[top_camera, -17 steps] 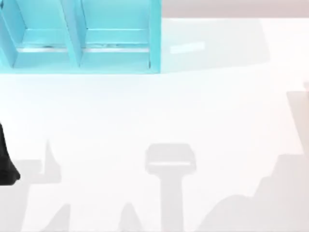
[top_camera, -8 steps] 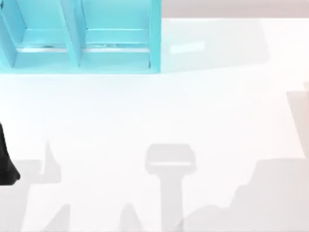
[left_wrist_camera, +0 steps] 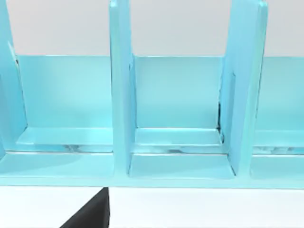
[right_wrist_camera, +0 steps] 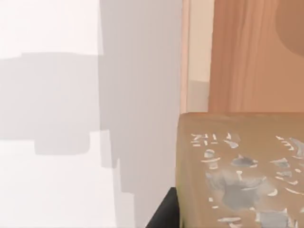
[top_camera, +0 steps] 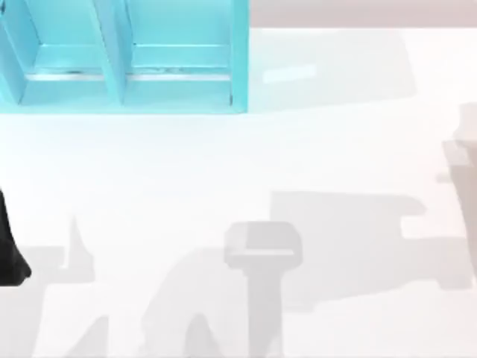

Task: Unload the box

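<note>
The task looked barely started, as a judgement from the scene: the glossy light-blue compartmented rack (top_camera: 127, 56) at the far left of the white table (top_camera: 246, 156) stood with its bays bare, and no unloaded item lay on the open tabletop in the top view. In the left wrist view the same rack (left_wrist_camera: 178, 118) faced the camera with upright dividers and empty shelf floors, and a black wedge at the picture's edge was probably part of the left gripper (left_wrist_camera: 90, 216); whether its fingers were apart or together could not be told. The left arm sat at the table's left edge in the top view, a dark shape (top_camera: 9, 250) that seemed parked. In the right wrist view a tan cardboard-coloured box with pale printed marks (right_wrist_camera: 242, 171) lay very close under the camera, beside a reddish wooden panel (right_wrist_camera: 247, 57), with a dark sliver of the right gripper (right_wrist_camera: 164, 213) just beside the box's corner. Contact could not be made out, nor the state of that gripper's fingers. Everything therefore appeared left to do.
</note>
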Tool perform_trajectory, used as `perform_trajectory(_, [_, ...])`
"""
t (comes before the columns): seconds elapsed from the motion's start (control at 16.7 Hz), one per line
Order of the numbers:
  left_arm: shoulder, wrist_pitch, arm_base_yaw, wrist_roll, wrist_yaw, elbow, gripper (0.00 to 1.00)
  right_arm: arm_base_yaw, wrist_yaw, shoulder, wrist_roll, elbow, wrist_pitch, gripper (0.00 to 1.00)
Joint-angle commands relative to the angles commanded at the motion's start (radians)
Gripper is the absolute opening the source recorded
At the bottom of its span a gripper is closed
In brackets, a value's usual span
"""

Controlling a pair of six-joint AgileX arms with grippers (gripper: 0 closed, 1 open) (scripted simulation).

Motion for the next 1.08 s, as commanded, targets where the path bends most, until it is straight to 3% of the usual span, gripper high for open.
perform_trajectory(0.36, [0.000,0.000,0.000,0.000,0.000,0.000,1.00,0.503,0.008,0.120,0.507,-0.004,0.129,0.00])
perform_trajectory(0.54, [0.000,0.000,0.000,0.000,0.000,0.000,1.00,0.665,0.011,0.155,0.670,-0.018,0.186,0.00])
perform_trajectory(0.72, [0.000,0.000,0.000,0.000,0.000,0.000,1.00,0.732,0.012,0.168,0.737,-0.028,0.217,0.00])
perform_trajectory(1.08, [0.000,0.000,0.000,0.000,0.000,0.000,1.00,0.731,0.010,0.172,0.741,-0.040,0.234,0.00])
